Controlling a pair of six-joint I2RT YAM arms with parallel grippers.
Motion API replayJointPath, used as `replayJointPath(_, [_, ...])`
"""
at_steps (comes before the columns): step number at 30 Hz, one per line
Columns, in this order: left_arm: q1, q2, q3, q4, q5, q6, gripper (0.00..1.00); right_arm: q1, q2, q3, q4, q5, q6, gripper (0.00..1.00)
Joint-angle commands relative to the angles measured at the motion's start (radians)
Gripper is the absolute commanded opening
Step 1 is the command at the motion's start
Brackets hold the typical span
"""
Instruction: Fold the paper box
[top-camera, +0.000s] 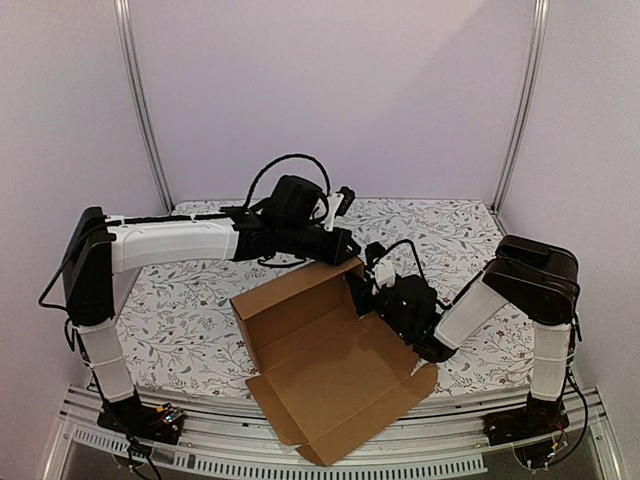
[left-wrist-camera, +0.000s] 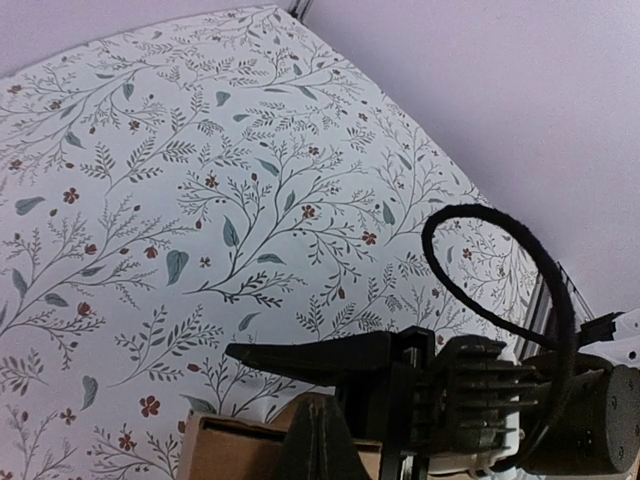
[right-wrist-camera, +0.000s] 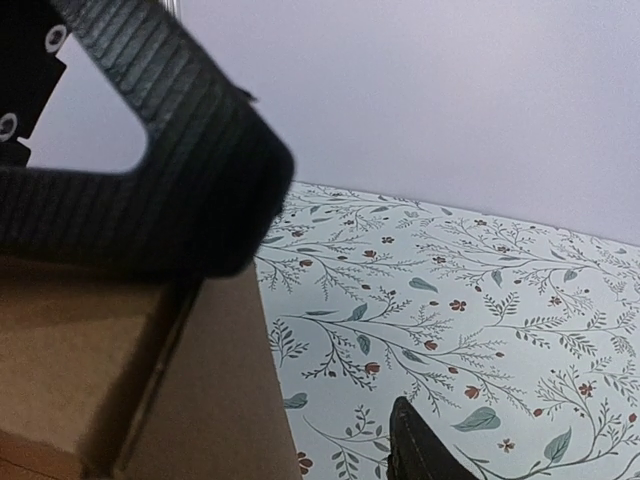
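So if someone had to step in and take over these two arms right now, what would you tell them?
Left gripper: shut, with its tip at the far right corner of the paper box. It does not appear to be holding anything.
Right gripper: open at the box's right wall, one finger over the cardboard and the other outside it.
Box: on the table, near the middle.
Done: the far half seems turned up into a shallow tray.
Left: the large lid panel and its flaps lie flat toward the near edge. Probably settle the right wall, then close and tuck the lid.
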Motion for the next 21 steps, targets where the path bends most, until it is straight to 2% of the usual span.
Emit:
replayJointPath(1, [-0.012, 0.031, -0.032, -0.093, -0.016, 0.016, 0.00, -0.008, 0.023, 0.025, 0.007, -0.002, -0.004, 0.34])
replayJointPath(2, [-0.012, 0.031, -0.032, -0.093, -0.016, 0.016, 0.00, -0.008, 0.024, 0.028, 0.007, -0.006, -0.005, 0.30])
replayJointPath(6, [-0.012, 0.028, -0.031, -0.095, -0.016, 0.016, 0.00, -0.008, 0.026, 0.036, -0.009, -0.037, -0.009, 0.00])
replayJointPath(11, [-0.012, 0.027, -0.030, -0.098, -0.016, 0.015, 0.00, -0.008, 0.024, 0.034, -0.018, -0.050, -0.010, 0.00])
replayJointPath(16, [-0.012, 0.032, -0.023, -0.100, -0.014, 0.016, 0.00, -0.010, 0.004, 0.027, -0.007, -0.036, -0.015, 0.18])
replayJointPath(21, [-0.012, 0.036, -0.021, -0.103, -0.016, 0.017, 0.00, -0.008, -0.032, 0.029, -0.014, -0.038, -0.030, 0.20])
